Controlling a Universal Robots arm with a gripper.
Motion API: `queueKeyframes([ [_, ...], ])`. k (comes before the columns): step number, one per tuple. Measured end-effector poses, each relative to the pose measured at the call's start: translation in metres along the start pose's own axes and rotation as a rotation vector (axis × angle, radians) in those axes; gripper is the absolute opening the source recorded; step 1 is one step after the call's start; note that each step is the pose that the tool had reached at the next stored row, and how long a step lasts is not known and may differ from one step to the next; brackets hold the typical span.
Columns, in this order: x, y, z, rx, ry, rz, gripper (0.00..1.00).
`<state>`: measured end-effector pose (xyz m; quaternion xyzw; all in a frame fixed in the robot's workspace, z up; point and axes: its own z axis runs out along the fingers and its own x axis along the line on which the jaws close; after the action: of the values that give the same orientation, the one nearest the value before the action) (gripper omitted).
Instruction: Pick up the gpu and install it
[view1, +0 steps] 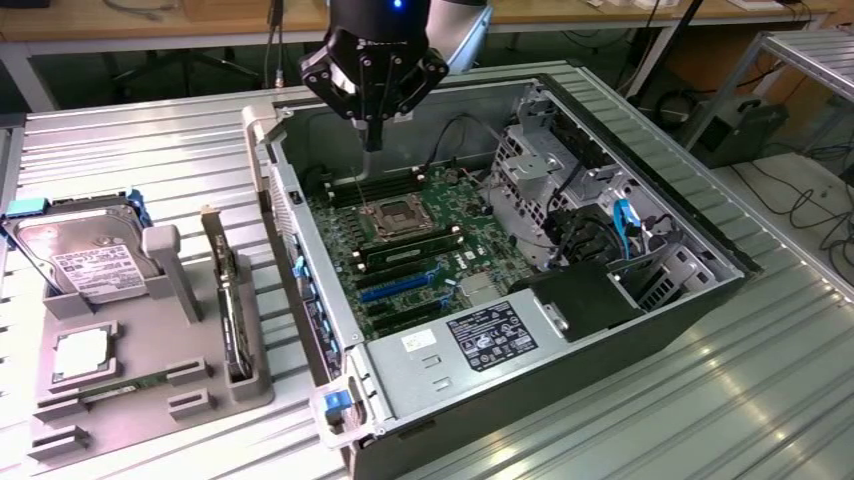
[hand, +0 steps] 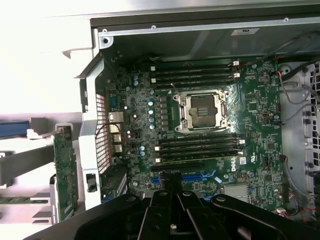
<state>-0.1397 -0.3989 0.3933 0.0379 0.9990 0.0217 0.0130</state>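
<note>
**Gripper closed and empty above the case; gpu in its holder**

The black robot gripper (view1: 372, 140) hangs at the upper centre of the exterior view, pointing down over the open black-and-silver computer case (view1: 694, 290). Its fingers are pressed together and nothing is held between them. In the wrist view the gripper (hand: 172, 192) sits above the green motherboard (hand: 260, 130). It is close to the square metal processor socket (hand: 202, 112), and the blue expansion slots lie further off.

The gpu (view1: 234, 310) is a thin flat card with a green board, a black face and a silver end bracket. It stands on edge in a slot of the grey plastic holder tray (view1: 160, 340), in the lower part of the frame toward the exterior view's left. It is just outside the case wall and well apart from the gripper. In the wrist view the gpu (hand: 65, 170) shows its green board beside the case's perforated metal panel (hand: 102, 135).

A silver boxy hard drive with a white label (view1: 87, 258) stands in the same tray, further toward the exterior view's left. Tray and case rest on a ribbed metal table (view1: 134, 150).
</note>
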Motion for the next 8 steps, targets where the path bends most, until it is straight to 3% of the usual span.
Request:
queueKeyframes([
  [8,0.0016,-0.0001,0.0,0.0,0.0,0.0,0.11],
])
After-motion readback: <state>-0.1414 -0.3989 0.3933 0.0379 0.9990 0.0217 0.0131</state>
